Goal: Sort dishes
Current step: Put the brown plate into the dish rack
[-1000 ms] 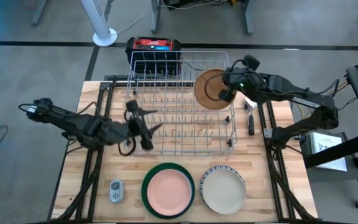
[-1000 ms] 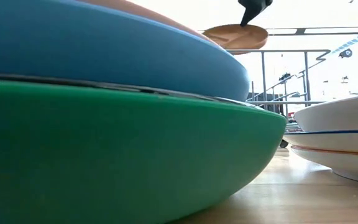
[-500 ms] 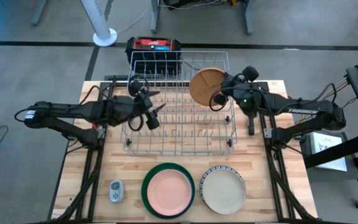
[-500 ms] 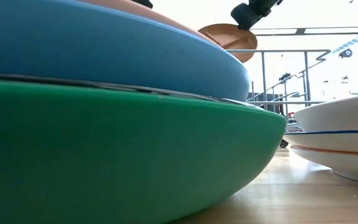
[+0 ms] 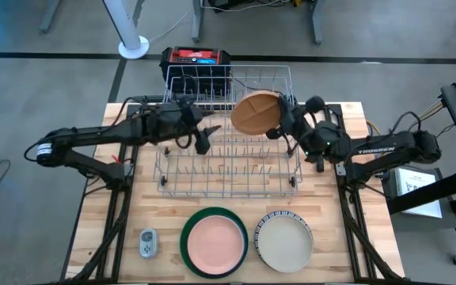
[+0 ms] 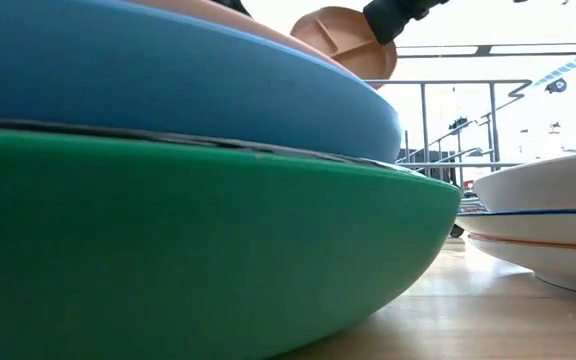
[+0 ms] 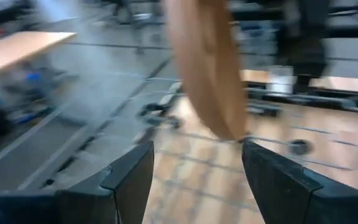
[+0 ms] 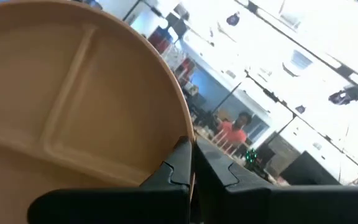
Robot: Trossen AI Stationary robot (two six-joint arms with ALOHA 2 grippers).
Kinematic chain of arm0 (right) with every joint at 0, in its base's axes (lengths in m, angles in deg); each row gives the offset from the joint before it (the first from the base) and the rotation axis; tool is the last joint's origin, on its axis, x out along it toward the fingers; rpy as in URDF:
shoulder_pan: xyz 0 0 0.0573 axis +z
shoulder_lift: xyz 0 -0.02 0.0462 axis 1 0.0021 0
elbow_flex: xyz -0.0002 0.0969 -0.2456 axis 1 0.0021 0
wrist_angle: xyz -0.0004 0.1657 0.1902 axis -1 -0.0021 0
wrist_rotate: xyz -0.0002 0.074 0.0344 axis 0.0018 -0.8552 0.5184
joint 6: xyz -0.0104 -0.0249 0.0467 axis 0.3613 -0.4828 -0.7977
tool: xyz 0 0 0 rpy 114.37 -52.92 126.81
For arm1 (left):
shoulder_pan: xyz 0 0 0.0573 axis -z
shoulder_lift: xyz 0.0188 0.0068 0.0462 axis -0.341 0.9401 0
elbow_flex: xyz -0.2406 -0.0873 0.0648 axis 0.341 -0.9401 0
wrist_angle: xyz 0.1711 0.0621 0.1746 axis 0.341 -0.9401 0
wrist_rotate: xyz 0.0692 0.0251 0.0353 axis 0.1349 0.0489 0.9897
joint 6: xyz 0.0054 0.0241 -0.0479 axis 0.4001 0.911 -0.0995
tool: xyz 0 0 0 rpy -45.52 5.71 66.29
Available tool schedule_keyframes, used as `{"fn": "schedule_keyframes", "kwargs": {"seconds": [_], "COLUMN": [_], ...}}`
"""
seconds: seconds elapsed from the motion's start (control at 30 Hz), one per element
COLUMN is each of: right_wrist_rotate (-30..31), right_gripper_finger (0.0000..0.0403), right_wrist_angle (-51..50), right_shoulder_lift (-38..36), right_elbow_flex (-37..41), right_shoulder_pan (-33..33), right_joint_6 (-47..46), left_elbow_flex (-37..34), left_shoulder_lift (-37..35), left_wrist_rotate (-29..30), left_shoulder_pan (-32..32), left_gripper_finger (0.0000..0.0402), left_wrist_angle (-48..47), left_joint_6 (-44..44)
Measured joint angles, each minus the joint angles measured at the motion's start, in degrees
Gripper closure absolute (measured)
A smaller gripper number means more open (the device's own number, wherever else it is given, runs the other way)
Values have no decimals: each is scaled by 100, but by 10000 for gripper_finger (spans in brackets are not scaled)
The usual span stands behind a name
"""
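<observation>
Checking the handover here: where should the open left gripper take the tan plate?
On the free rim facing the left gripper, opposite the right gripper. The tan plate is tilted over the wire rack, its thin edge showing between the left fingers.

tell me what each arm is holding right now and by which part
The right gripper pinches the tan plate by its rim. The left gripper, fingers open, holds nothing.

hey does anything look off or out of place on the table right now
Nothing spilled or damaged. The one unusual thing is the tan plate, held tilted on edge above the back of the wire rack by the right gripper, shut on its rim. The left gripper is open, facing it.
</observation>
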State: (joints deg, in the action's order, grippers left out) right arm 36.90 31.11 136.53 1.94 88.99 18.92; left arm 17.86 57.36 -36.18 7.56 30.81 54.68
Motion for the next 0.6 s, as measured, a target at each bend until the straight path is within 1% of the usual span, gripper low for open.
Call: {"fn": "schedule_keyframes", "kwargs": {"seconds": [0.1, 0.17, 0.2, 0.4, 0.53, 0.6], "right_wrist_rotate": [-8, -82, -102, -150, -399, -451], "right_gripper_finger": [403, 403, 403, 403, 403, 403], "right_wrist_angle": [0, 4, 2, 2, -2, -2], "right_shoulder_lift": [5, 18, 22, 29, 29, 30], "right_elbow_flex": [3, 5, 6, 9, 9, 9], "right_shoulder_pan": [29, 29, 29, 53, 67, 66], "right_joint_6": [9, -15, -20, -79, -312, -474], "left_elbow_flex": [-2, -2, -2, -2, -2, -2], "left_shoulder_lift": [147, 277, 349, 735, 968, 1054], "left_wrist_rotate": [-898, -1298, -1378, -1361, -1452, -1539], "left_shoulder_pan": [-124, -213, -249, -488, -538, -536], "left_gripper_finger": [159, 151, 147, 131, 130, 138], "left_wrist_angle": [336, 537, 576, 985, 1453, 1653], "left_joint_6": [10, -41, -76, -332, -353, -331]}}
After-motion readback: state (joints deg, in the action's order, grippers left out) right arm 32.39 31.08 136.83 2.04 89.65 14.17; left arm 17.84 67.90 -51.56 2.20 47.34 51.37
